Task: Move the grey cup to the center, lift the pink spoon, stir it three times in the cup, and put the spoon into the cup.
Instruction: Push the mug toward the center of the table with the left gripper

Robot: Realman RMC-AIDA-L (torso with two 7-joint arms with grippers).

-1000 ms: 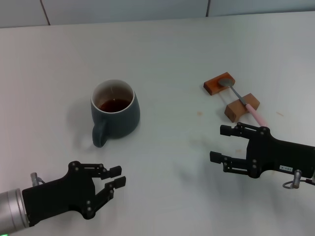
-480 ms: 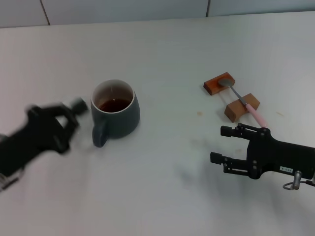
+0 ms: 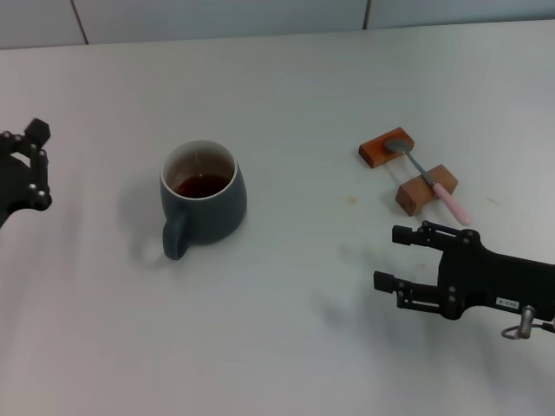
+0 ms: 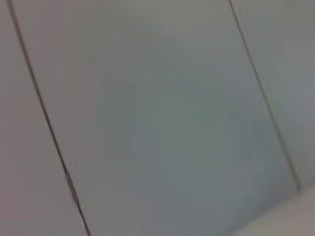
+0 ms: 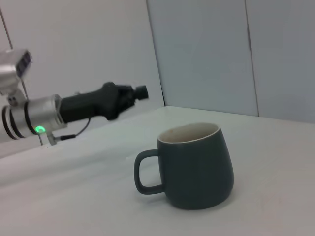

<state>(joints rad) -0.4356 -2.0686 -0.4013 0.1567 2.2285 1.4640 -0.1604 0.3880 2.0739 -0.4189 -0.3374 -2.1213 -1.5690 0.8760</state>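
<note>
The grey cup (image 3: 203, 198) stands upright on the table (image 3: 286, 338), left of the middle, its loop handle turned toward the robot and dark liquid well below the white rim. It looks like thick glazed ceramic — stiff, fairly heavy with the drink in it, smooth enough to slip under hard fingers, and ready to slosh if jerked or tipped. The safest hold is probably across the rounded body low down, or on the handle; a level slide toward the centre would keep the liquid in.

The pink spoon (image 3: 431, 180) lies well to the right, bridged across two orange-brown blocks (image 3: 406, 169) so the handle is clear of the table. It is thin, light and rigid; the pale handle end overhanging the nearer block is the natural place to pinch it, though a narrow handle may twist in the grip.

The right gripper (image 3: 401, 257) hovers just short of that handle end, fingers spread and holding nothing. The left gripper (image 3: 33, 165) sits at the far left edge, apart from the cup; only part of it shows, but it is closed.
</note>
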